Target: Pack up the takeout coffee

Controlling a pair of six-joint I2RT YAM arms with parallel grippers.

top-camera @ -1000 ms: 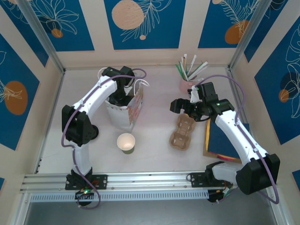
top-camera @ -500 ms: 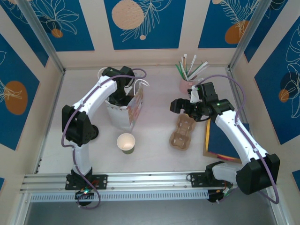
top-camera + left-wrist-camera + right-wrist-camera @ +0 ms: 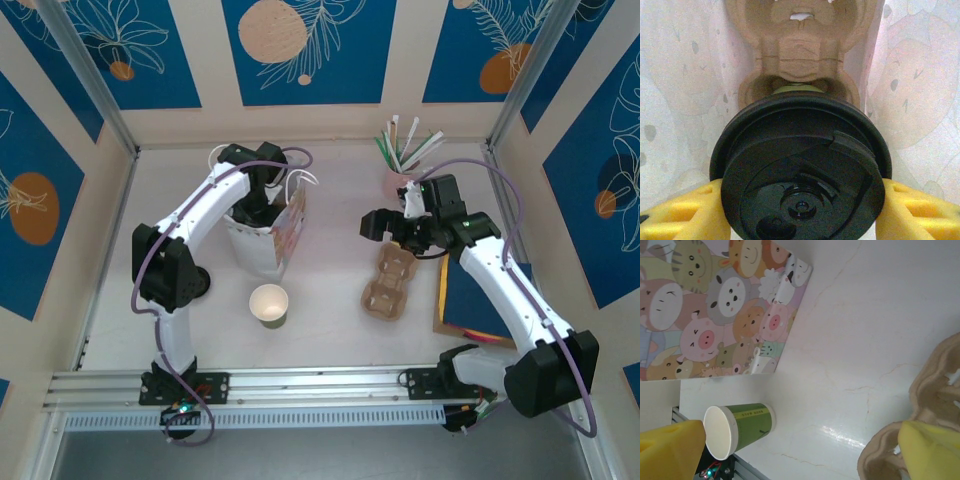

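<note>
inside the bag (image 3: 680, 75), toward the desk's (image 3: 330, 180) left edge, the coffee (image 3: 800, 170) stands upright: a green cup under a round black lid, long axis vertical, lid up. left tool (image 3: 799, 205) grips it at the lid, half spread. right tool (image 3: 390, 222) gapes wide, empty. since a second ago almost nothing has shifted.

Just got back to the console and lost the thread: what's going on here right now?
The left claw is down inside the gift bag, gripping the lidded coffee cup over a cardboard cup tray in the bag. The right claw hangs open above a second cardboard tray on the table, holding nothing. A lidless green cup stands near the bag.
</note>
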